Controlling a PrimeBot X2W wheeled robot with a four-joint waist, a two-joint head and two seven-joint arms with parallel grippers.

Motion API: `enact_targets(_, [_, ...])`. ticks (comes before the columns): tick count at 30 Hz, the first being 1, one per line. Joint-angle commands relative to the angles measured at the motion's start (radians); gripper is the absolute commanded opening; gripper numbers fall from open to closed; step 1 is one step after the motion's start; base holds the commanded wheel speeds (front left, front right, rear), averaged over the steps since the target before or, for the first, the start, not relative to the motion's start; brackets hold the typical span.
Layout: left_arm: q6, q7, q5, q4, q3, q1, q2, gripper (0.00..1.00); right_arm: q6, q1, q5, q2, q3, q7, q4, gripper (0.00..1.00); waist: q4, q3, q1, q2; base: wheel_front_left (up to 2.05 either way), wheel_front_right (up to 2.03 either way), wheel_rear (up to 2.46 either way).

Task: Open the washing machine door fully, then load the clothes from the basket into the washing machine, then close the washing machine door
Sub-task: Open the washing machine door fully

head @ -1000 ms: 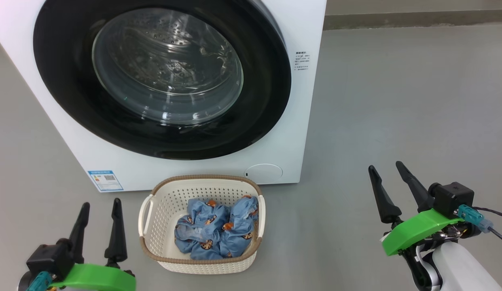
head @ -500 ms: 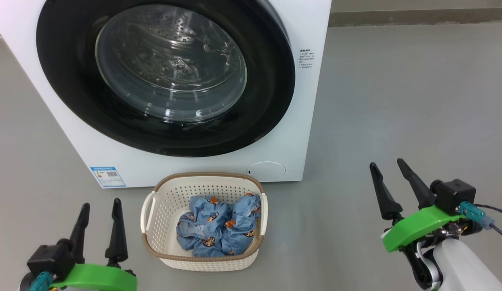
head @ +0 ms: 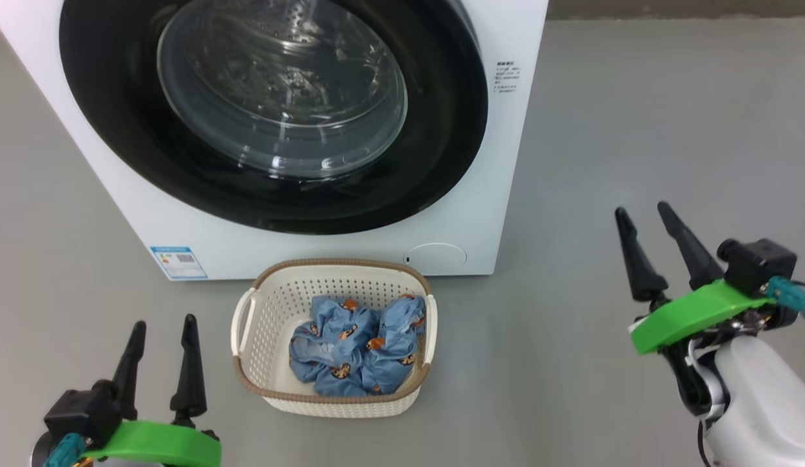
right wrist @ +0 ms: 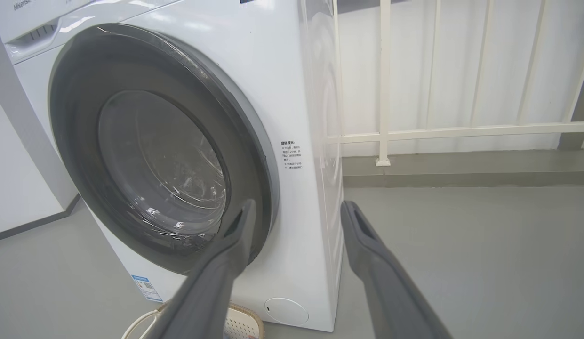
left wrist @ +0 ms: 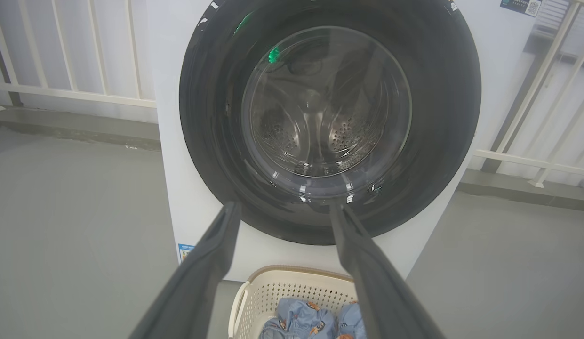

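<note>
The white washing machine [head: 506, 162] stands ahead on the floor, its black-rimmed round door [head: 441, 130] shut flat against the front, glass bowl in the middle. In front of it sits the cream basket [head: 272, 305] holding light blue printed clothes [head: 357, 347]. My left gripper [head: 163, 324] hovers open left of the basket, empty. My right gripper [head: 642, 211] is open and empty, well right of the machine. The left wrist view faces the door [left wrist: 442, 117] over the basket [left wrist: 292, 292]; the right wrist view sees the door [right wrist: 70, 108] at an angle.
Grey floor [head: 636, 117] spreads around the machine. A white railing [right wrist: 461, 129] runs behind it along a low grey kerb. A blue label [head: 178, 261] and a round white flap [head: 436, 257] mark the machine's lower front.
The head camera has shifted, so the machine and basket sit higher and further right. My right gripper has risen in the head view; the left stays put.
</note>
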Motion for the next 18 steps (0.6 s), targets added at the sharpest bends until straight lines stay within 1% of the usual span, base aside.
enact_targets(1, [-0.003, -0.006, 0.008, -0.036, 0.032, -0.057, 0.018, 1.00, 0.006, -0.046, 0.020, -0.018, 0.005, -0.012, -0.027, 0.16, 0.014, 0.025, -0.0001, -0.0001, 0.00, 0.00, 0.00])
enact_targets(2, [-0.003, -0.006, 0.009, -0.040, 0.032, -0.059, 0.016, 1.00, 0.006, -0.057, 0.026, -0.026, 0.000, -0.012, -0.026, 0.00, 0.018, 0.035, -0.0001, -0.0001, 0.00, 0.00, 0.00])
enact_targets(4, [-0.006, -0.006, 0.010, -0.047, 0.032, -0.068, 0.013, 1.00, 0.006, -0.082, 0.039, -0.037, -0.010, -0.012, -0.022, 0.00, 0.027, 0.057, -0.0001, -0.0001, 0.00, 0.00, 0.00])
enact_targets(9, [-0.015, -0.006, 0.013, -0.055, 0.031, -0.090, 0.008, 1.00, 0.006, -0.152, 0.137, -0.050, -0.033, -0.007, -0.017, 0.00, 0.048, 0.096, -0.0001, -0.0001, 0.00, 0.00, 0.00])
enact_targets(10, [-0.015, -0.006, 0.013, -0.055, 0.031, -0.090, 0.008, 1.00, 0.006, -0.152, 0.137, -0.050, -0.033, -0.007, -0.017, 0.00, 0.048, 0.096, -0.0001, -0.0001, 0.00, 0.00, 0.00])
enact_targets(14, [-0.020, -0.006, 0.019, -0.061, 0.030, -0.092, 0.002, 1.00, 0.006, -0.206, 0.255, -0.069, -0.041, 0.029, -0.009, 0.00, 0.061, 0.111, -0.0001, -0.0001, 0.00, 0.00, 0.00])
enact_targets(18, [-0.025, -0.006, 0.023, -0.077, 0.030, -0.100, -0.002, 1.00, 0.006, -0.282, 0.404, -0.091, -0.045, 0.105, -0.011, 0.00, 0.071, 0.142, -0.0001, -0.0001, 0.00, 0.00, 0.00])
